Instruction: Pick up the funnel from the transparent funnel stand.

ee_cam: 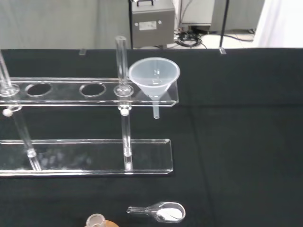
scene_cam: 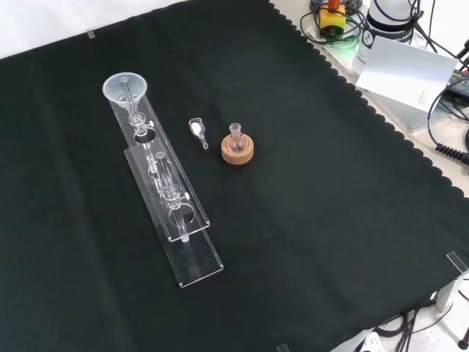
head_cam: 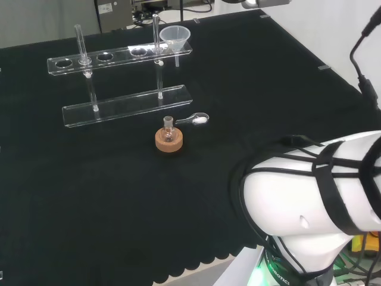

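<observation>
Task status: not started, judging by the layout. The funnel (head_cam: 175, 36) is seated in the end hole of the upper plate of the transparent funnel stand (head_cam: 119, 56), its cone above the plate and its stem hanging below. In the head view it sits at the 3 o'clock end of the stand; in the front view it sits at the 11 o'clock end. All steps remain: approach, grasp at the cone, and a straight upward lift until the stem clears the hole. A cork ring (head_cam: 169, 141) carrying a small flask (head_cam: 168, 128) stands on the tabletop (head_cam: 119, 196) near the stand's base plate, with a small scoop (head_cam: 197, 120) of white powder just beside it. The robot hand holds nothing; its opening cannot be judged.
</observation>
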Action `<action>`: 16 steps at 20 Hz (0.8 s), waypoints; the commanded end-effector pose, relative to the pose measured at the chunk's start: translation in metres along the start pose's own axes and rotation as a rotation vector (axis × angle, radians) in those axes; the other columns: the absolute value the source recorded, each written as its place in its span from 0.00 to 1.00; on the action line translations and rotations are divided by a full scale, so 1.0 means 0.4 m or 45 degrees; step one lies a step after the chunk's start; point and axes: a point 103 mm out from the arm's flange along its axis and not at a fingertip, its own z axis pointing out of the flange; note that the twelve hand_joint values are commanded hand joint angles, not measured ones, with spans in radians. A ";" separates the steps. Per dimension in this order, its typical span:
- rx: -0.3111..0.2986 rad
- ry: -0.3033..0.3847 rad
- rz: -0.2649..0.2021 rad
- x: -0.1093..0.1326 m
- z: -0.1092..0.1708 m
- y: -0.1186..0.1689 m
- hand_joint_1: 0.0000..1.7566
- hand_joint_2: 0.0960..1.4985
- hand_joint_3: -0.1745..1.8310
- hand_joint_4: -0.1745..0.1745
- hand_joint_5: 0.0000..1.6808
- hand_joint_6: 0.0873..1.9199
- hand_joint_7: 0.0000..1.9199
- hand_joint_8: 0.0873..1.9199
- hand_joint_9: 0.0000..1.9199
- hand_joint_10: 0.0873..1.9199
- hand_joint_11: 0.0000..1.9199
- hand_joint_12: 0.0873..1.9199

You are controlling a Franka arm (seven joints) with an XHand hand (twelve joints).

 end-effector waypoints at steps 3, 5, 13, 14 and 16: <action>0.051 0.042 0.096 -0.095 0.085 0.126 0.00 0.77 0.31 0.55 0.07 0.00 0.00 0.04 0.03 0.31 0.00 0.70; 0.062 0.028 0.087 -0.104 0.105 0.158 0.00 0.77 0.31 0.55 0.07 0.00 0.00 0.04 0.03 0.31 0.00 0.70; 0.098 0.065 0.034 -0.134 0.143 0.292 0.00 0.78 0.28 0.54 0.07 0.00 0.00 0.07 0.04 0.31 0.00 0.70; 0.099 0.063 0.033 -0.135 0.147 0.305 0.00 0.78 0.28 0.53 0.07 0.00 0.00 0.08 0.04 0.32 0.00 0.70; 0.103 0.056 0.030 -0.134 0.155 0.328 0.00 0.78 0.27 0.53 0.07 0.00 0.00 0.09 0.04 0.32 0.00 0.71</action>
